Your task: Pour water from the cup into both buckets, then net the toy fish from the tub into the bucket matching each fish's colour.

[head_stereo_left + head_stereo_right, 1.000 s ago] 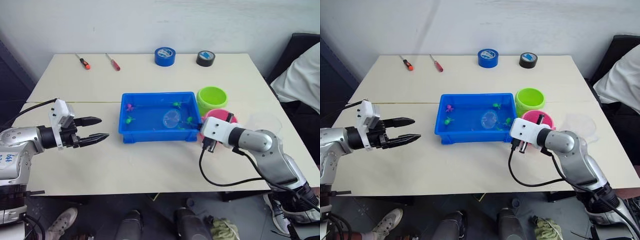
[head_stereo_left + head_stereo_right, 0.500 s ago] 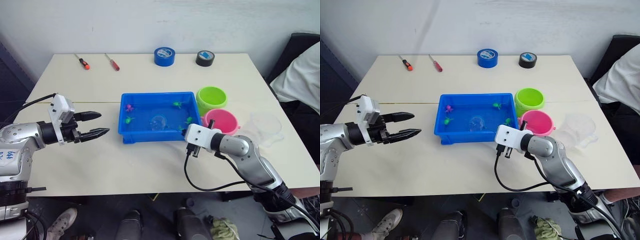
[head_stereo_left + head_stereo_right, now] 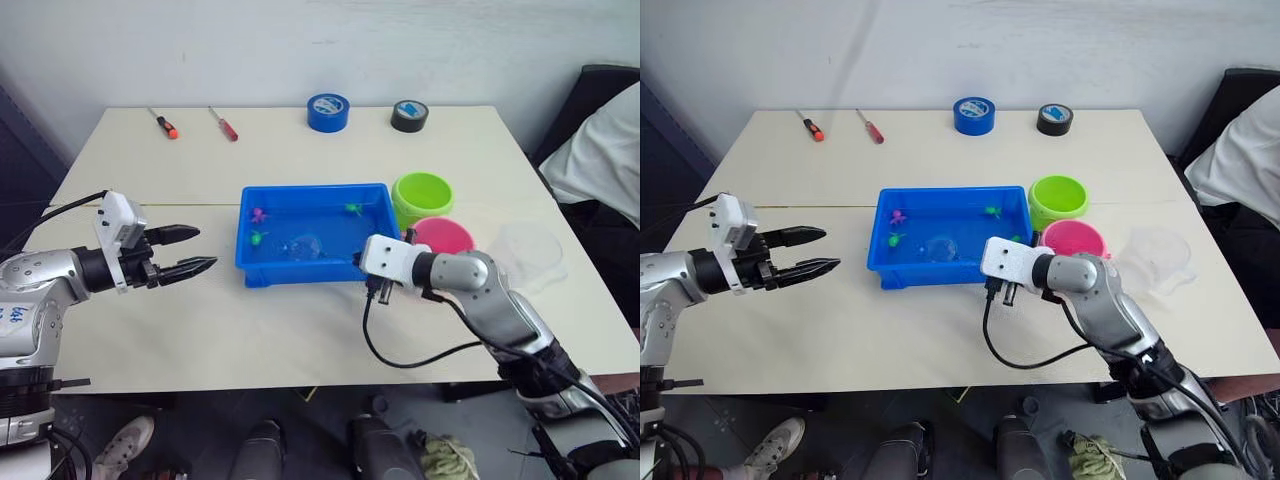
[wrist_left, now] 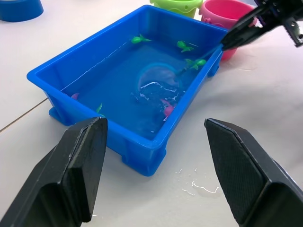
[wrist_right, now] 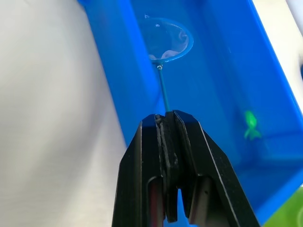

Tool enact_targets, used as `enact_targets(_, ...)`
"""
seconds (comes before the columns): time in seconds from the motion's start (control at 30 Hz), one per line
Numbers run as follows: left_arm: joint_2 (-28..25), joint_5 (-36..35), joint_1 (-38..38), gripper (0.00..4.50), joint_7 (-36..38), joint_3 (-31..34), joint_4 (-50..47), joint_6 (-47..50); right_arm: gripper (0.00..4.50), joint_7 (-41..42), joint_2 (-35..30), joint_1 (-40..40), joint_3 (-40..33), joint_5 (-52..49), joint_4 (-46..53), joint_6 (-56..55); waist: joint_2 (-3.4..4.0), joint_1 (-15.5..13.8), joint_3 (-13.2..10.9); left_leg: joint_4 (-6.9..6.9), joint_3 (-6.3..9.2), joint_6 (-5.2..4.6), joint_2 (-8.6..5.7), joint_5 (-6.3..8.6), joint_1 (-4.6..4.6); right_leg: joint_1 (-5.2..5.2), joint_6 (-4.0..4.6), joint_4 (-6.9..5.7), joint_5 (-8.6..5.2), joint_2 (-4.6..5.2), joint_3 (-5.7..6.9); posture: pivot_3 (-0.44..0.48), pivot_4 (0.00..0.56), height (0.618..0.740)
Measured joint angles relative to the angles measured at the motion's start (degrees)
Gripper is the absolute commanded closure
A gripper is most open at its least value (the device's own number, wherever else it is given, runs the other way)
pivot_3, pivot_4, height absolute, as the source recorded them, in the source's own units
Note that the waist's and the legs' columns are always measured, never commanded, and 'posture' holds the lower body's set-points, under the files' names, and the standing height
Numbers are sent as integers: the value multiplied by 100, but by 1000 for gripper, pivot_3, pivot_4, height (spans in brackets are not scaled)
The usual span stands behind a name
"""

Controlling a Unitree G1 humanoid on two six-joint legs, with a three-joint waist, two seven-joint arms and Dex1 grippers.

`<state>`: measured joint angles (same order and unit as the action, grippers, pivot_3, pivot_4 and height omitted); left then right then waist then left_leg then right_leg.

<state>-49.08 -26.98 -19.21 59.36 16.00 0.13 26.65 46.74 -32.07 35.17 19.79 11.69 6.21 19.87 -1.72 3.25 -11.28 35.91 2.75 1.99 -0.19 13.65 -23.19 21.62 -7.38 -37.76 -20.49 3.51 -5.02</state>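
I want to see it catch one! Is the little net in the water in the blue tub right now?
Yes, the net sits down in the water of the blue tub, its stick held by the right pincer.

I can make out only one bit of writing from here: some handwritten marks on a white sticker (image 3: 13, 316) on the left arm, at the lower left of the left eye frame. They look like digits or letters in blue ink, but I cannot read them. The blue tape roll (image 3: 329, 111) and the black tape roll (image 3: 410, 115) at the top of the frame show pale inner labels, too small for me to read. I see no legible brand, number or sign on the tub (image 3: 300, 273), the buckets or the desk (image 3: 300, 330).
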Motion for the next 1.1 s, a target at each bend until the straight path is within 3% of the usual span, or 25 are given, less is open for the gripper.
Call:
enact_targets(0.4,-86,20,-76,917,69,-27,66,-173,4500,624,-321,1091,82,89,-696,-768,0,2,0,-18,-1,1,-1,1,-2,3,1,14,-1,2,3,0,150,734)
enact_targets(0.7,-84,10,-59,917,46,-33,53,-171,4500,867,-275,1950,727,816,-2335,-1939,1,22,-1,-25,-5,1,-1,1,-2,10,1,17,-1,2,0,0,150,734)
enact_targets(0.87,-84,-1,-33,917,24,-33,40,-161,4500,935,-78,2015,803,969,-2749,-2287,2,31,-1,-29,-6,1,1,1,-3,12,1,17,-1,0,0,0,150,734)
enact_targets(1.1,-85,-25,-6,917,18,-22,22,-157,4500,1380,266,1761,728,659,-2401,-1946,2,16,-1,-29,-2,2,1,1,-2,10,1,16,-1,0,2,0,150,734)
